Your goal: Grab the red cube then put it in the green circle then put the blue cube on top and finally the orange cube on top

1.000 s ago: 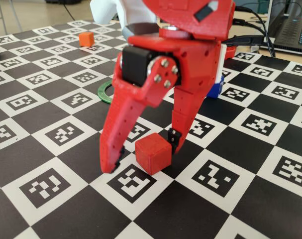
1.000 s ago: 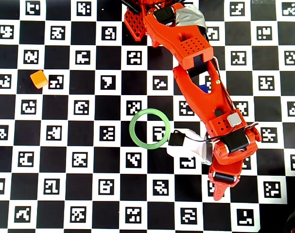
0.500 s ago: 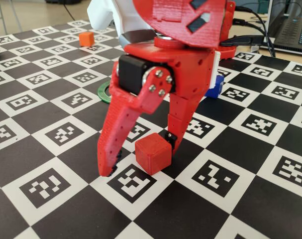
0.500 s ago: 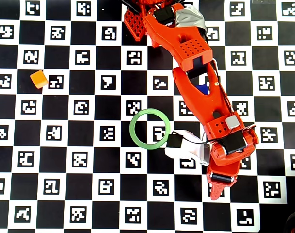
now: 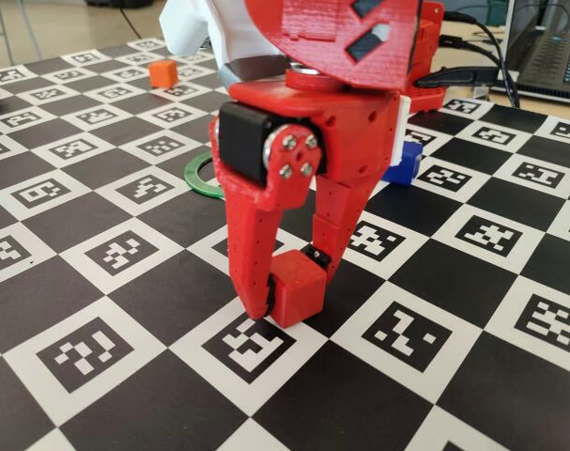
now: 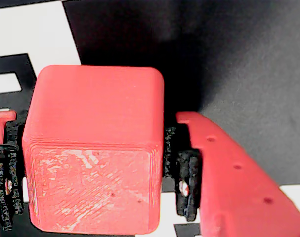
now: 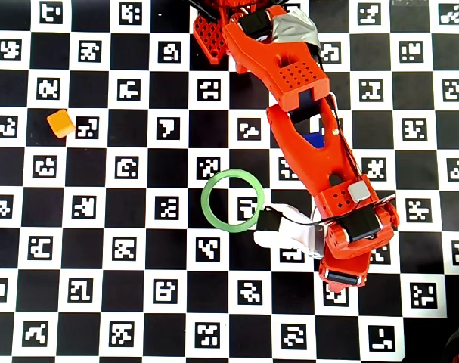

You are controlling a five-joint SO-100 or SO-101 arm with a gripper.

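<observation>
My gripper [image 5: 286,287] clamps the red cube [image 5: 297,292] between both fingers, pads pressed to its sides, the cube resting on the checkered surface [image 5: 97,272]. The green circle [image 7: 232,200] lies nearby, empty. The blue cube [image 5: 401,166] sits behind my arm, the orange cube [image 7: 60,122] well apart

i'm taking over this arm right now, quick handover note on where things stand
Gripper: shut on the red cube, pads against both of its sides in the wrist view; the cube looks to be still down on the board.
Green circle: empty, left of the gripper in the overhead view.
Blue cube: on the board behind the arm in the fixed view, mostly hidden under it from overhead.
Orange cube: far left in the overhead view, untouched.
Done: red cube gripped.
Left: carry red into the circle, then stack blue on it, then orange on top.
</observation>
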